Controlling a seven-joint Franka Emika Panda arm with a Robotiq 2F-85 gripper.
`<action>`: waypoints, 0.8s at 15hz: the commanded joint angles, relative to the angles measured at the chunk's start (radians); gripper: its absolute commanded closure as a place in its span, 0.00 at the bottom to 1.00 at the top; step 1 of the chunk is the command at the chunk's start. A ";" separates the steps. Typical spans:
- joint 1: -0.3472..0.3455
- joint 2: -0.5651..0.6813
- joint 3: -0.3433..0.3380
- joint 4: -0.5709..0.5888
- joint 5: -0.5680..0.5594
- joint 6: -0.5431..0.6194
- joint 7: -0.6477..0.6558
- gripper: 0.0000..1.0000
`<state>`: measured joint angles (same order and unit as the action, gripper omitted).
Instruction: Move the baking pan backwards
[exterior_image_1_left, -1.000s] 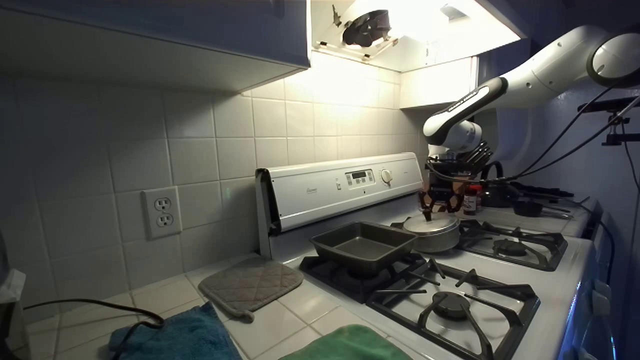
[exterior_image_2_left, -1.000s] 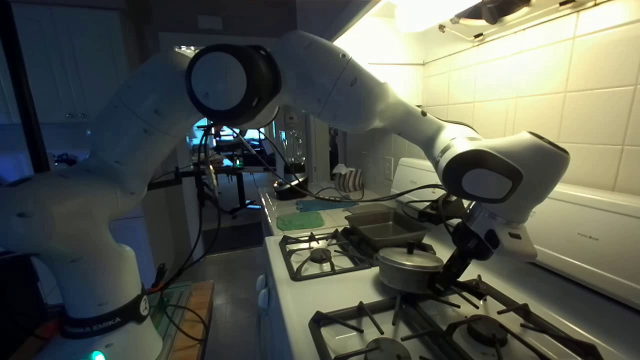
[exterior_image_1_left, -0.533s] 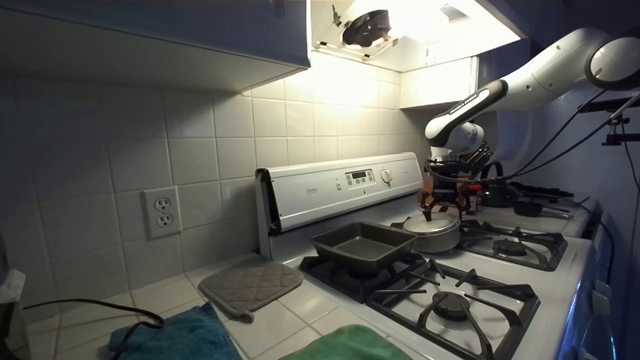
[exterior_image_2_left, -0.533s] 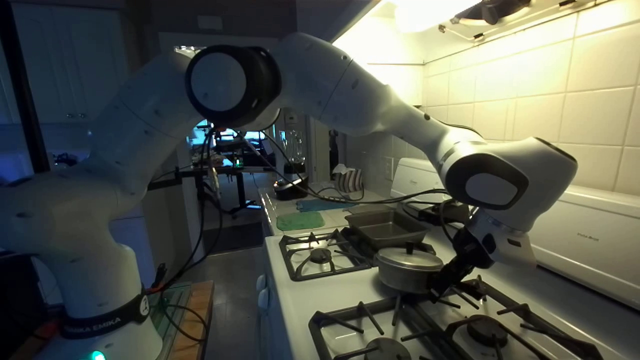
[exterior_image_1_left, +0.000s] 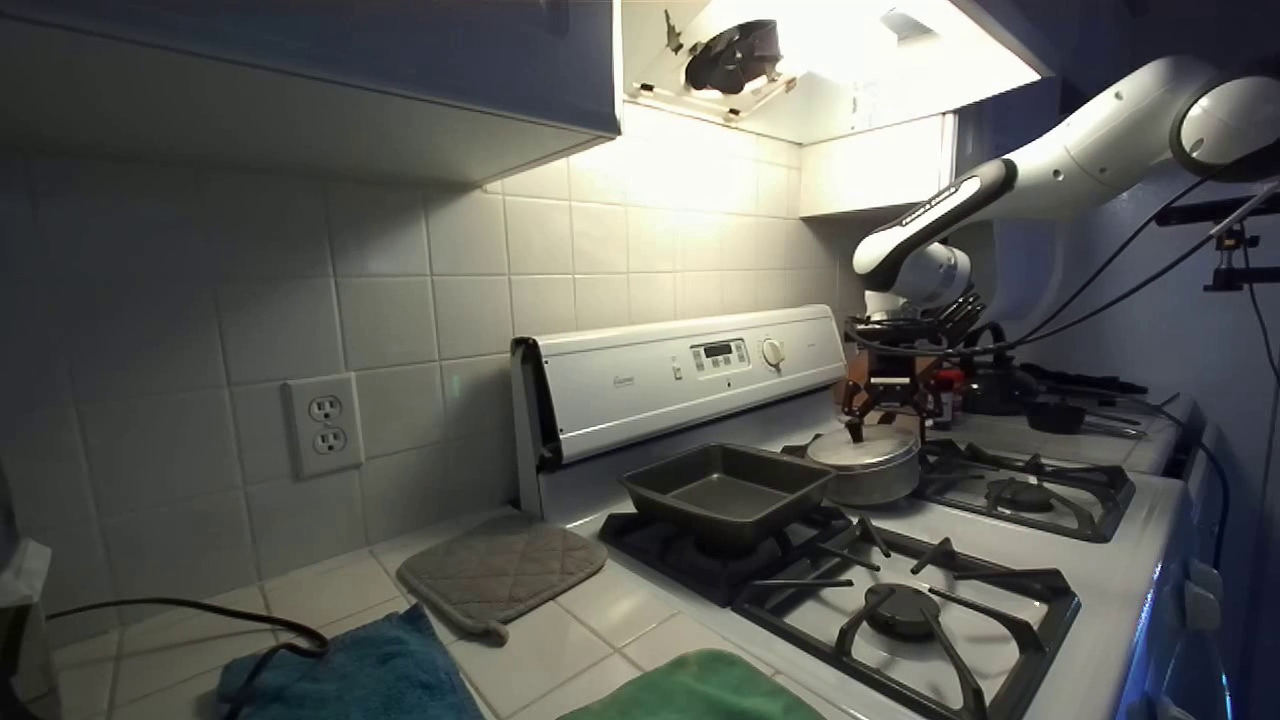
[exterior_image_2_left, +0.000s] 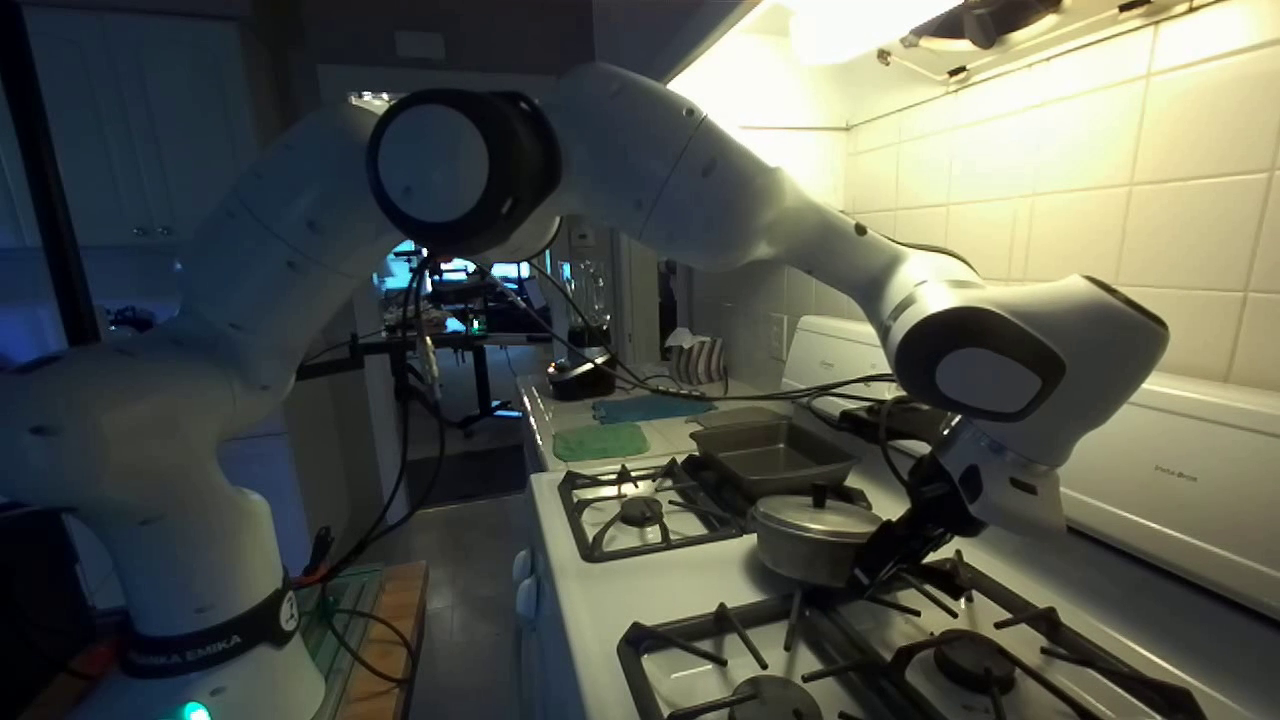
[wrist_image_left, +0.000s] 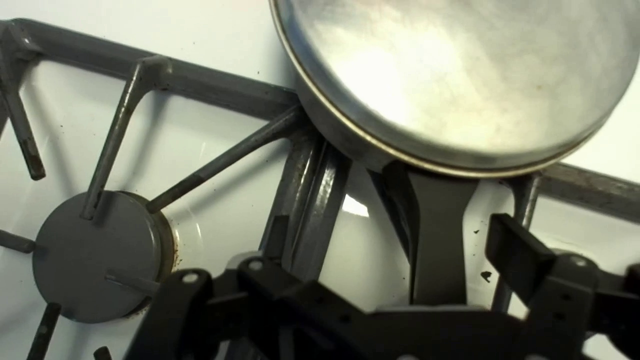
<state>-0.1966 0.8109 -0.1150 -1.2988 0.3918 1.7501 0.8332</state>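
The gripper (wrist_image_left: 387, 237) and the baking pan (exterior_image_1_left: 728, 490) lie on opposite sides of a lidded pot (exterior_image_1_left: 863, 472). The pan rests right way up on a rear burner grate (exterior_image_1_left: 665, 565), just in front of the control panel (exterior_image_1_left: 700, 375) and toward the tiled counter (exterior_image_1_left: 570, 650). The gripper's jaws stand apart: in the wrist view the pot's handle (wrist_image_left: 440, 240) occupies the space between them, with a visible gap on either side, and nothing is clamped. Taken from the gripper, the pan lies past the pot, along the length of the stove (exterior_image_2_left: 650, 590), so that the pot blocks the direct line. The pan's long axis cannot be told, its outline being foreshortened in both exterior views. From this position, the single arm (exterior_image_2_left: 835, 255) probably needs to clear the handle and pass over or around the pot to reach the pan's near side before any backward shift.
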 joint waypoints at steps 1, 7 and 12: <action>-0.009 0.016 0.018 0.038 0.041 -0.035 0.031 0.00; -0.003 0.019 0.030 0.038 0.048 -0.029 0.038 0.33; -0.001 0.025 0.032 0.040 0.049 -0.024 0.051 0.23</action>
<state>-0.1937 0.8113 -0.0882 -1.2965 0.4119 1.7490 0.8587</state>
